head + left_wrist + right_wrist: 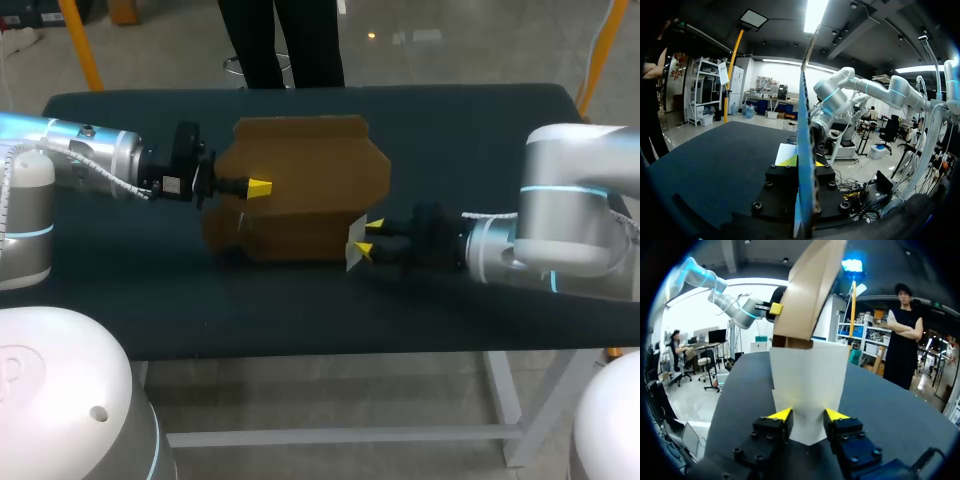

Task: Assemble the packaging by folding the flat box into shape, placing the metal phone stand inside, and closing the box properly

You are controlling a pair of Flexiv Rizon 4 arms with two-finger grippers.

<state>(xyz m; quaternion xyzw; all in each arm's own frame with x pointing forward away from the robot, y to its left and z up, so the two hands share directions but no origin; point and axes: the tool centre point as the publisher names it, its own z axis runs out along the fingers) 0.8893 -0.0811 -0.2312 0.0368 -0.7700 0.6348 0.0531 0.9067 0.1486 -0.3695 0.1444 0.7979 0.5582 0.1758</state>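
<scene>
Overhead, the box [300, 190] stands half-folded on the tabletop [450, 120]; the left end effector [255, 187] is at the box's left edge, the right end effector [368, 238] at its near right corner; left wrist: clenched on the box's edge-on panel; right wrist: a white flap [810, 375] under the box; grip cannot be told.

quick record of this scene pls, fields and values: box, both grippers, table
box: brown cardboard, mostly flat, not yet shaped or closed, held between the two arms
white flap: at the box's end nearest the right gripper
left gripper: shut on the box's opposite edge, with the board edge-on between its fingers
right gripper: at the white flap, grip unclear
table: dark top, beneath the box
</scene>
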